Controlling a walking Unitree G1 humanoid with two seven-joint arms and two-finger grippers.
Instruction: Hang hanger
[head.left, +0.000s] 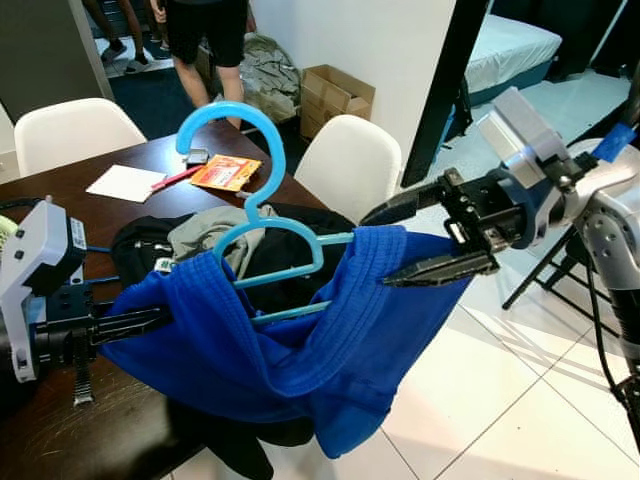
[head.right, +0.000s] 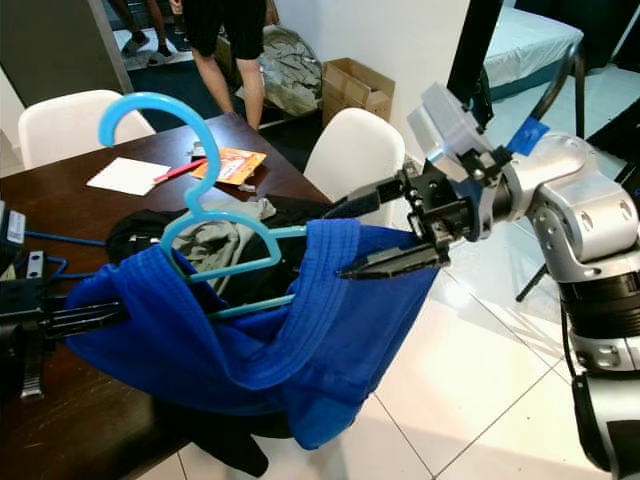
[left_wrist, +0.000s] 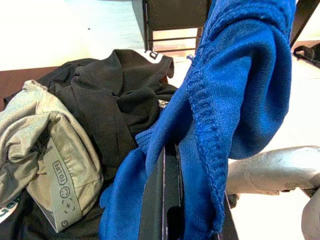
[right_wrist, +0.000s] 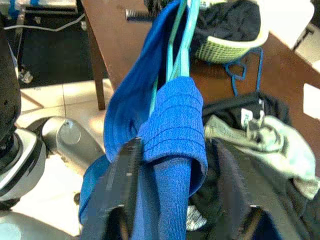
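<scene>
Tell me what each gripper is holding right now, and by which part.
Only the left gripper holds the blue garment draped on the light blue hanger. The left gripper pinches its left edge; the right gripper straddles the ribbed band at its right end.

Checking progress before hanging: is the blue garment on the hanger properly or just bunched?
Bunched: the blue garment sags in folds below the hanger, held by the left gripper only.
</scene>
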